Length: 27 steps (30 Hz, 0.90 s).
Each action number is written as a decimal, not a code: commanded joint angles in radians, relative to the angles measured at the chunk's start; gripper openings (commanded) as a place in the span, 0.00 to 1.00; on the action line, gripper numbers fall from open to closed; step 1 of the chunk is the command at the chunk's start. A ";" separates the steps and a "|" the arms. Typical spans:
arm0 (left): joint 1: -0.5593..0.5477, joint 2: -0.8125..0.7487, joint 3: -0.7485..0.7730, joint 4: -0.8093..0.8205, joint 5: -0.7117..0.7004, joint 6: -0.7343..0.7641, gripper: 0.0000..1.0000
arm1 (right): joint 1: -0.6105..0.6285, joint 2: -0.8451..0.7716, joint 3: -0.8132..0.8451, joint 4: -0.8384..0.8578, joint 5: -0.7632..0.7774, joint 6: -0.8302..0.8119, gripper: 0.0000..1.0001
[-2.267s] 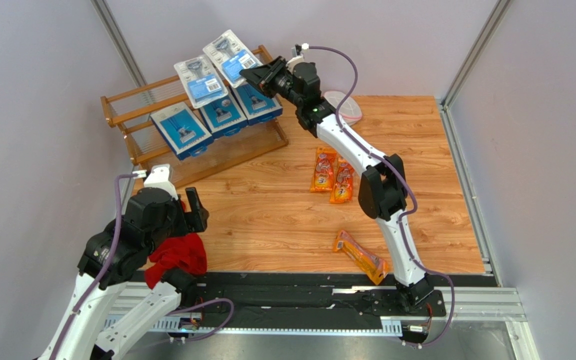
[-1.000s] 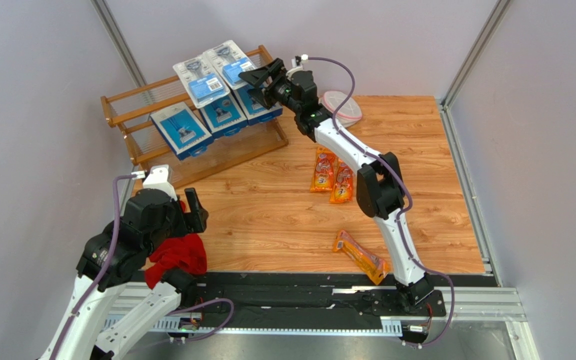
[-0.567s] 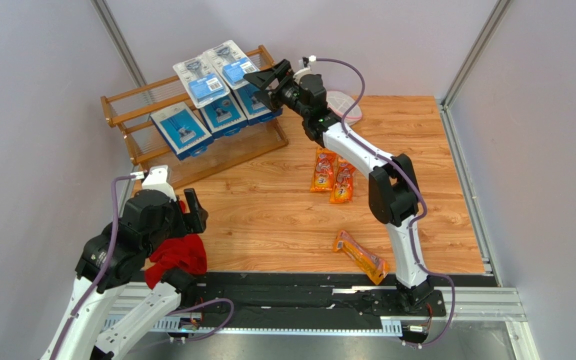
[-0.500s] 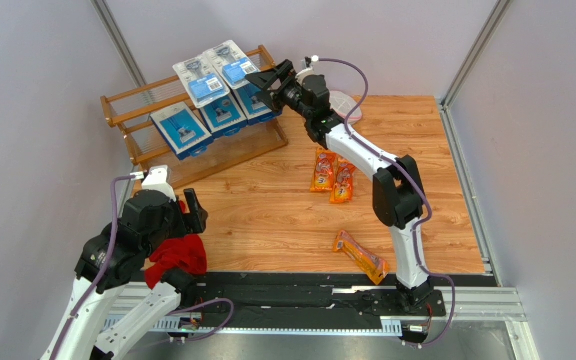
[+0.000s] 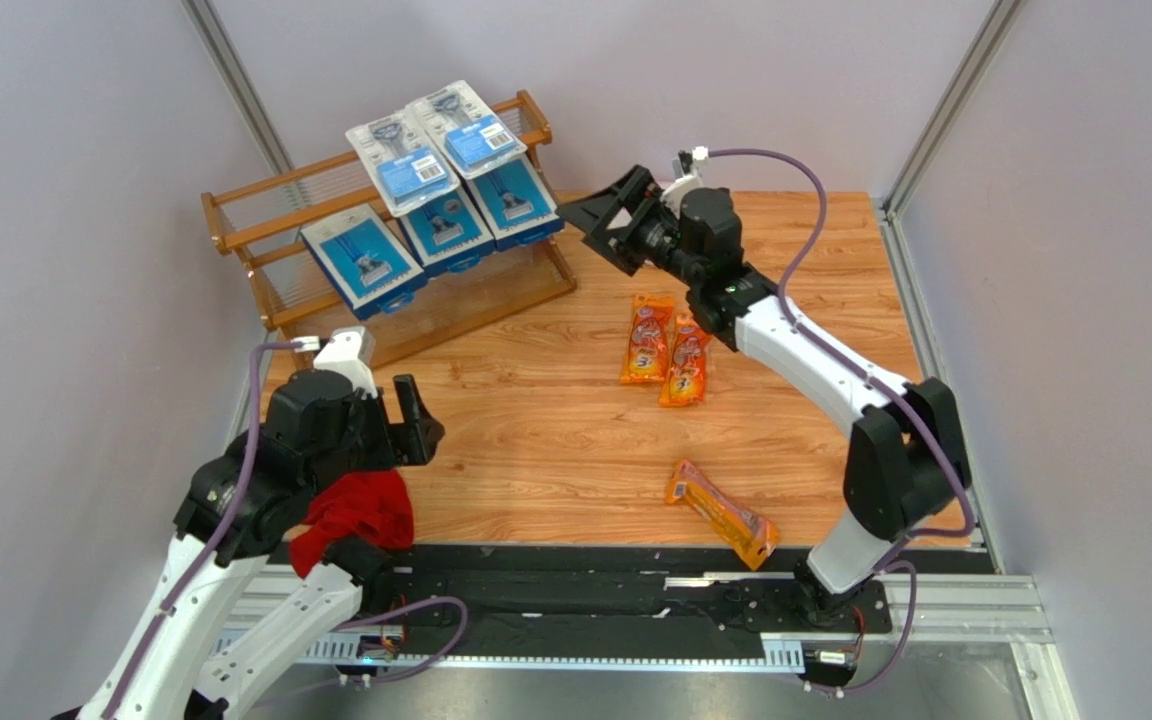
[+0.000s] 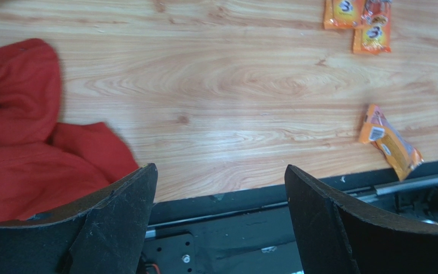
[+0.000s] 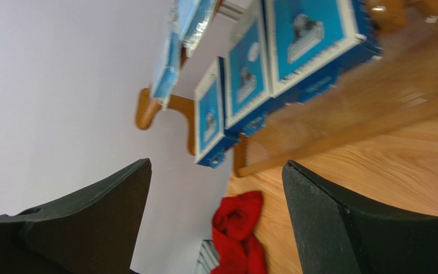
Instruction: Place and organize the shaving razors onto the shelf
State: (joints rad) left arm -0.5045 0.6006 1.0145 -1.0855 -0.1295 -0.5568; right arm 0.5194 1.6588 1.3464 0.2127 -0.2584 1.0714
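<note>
Shaving razors [image 5: 447,228] partly shelved; both sets of jaws are spread and empty.

The right gripper [image 7: 215,165] holds its matte black, wedge-shaped jaws wide apart with nothing between them. It has drawn back from the right end of the shelf [image 5: 259,195], where it hovered a moment ago, to above the wood-grain counter [image 5: 537,435]. The left gripper [image 6: 218,171], jaws equally agape, has edged to the right beside the crumpled red cloth [image 5: 357,510]. Three flat blue boxes [image 5: 364,258] lean in a row on the slatted brown shelf's lower tier, and two clear blister packs [image 5: 402,162] lie on the upper rails. Two glossy orange bags [image 5: 647,338] lie side by side mid-counter, with a third bag [image 5: 720,513] near the front edge.
</note>
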 commanded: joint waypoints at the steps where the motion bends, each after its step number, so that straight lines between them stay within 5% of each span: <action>1: -0.002 0.048 -0.039 0.125 0.146 -0.029 0.90 | -0.018 -0.147 -0.046 -0.312 0.048 -0.209 0.89; 6: -0.002 0.087 -0.125 0.258 0.267 -0.080 0.89 | -0.048 -0.292 -0.127 -0.573 0.109 -0.358 0.89; 14: -0.061 0.224 -0.238 0.551 0.423 -0.199 0.88 | -0.169 -0.640 -0.335 -0.700 0.104 -0.398 0.90; 27: -0.334 0.740 -0.068 0.771 0.427 -0.256 0.88 | -0.213 -0.927 -0.515 -0.897 0.090 -0.392 0.91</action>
State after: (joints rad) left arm -0.7891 1.2377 0.8684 -0.4412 0.2649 -0.7811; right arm 0.3107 0.7906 0.8696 -0.6121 -0.1627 0.6933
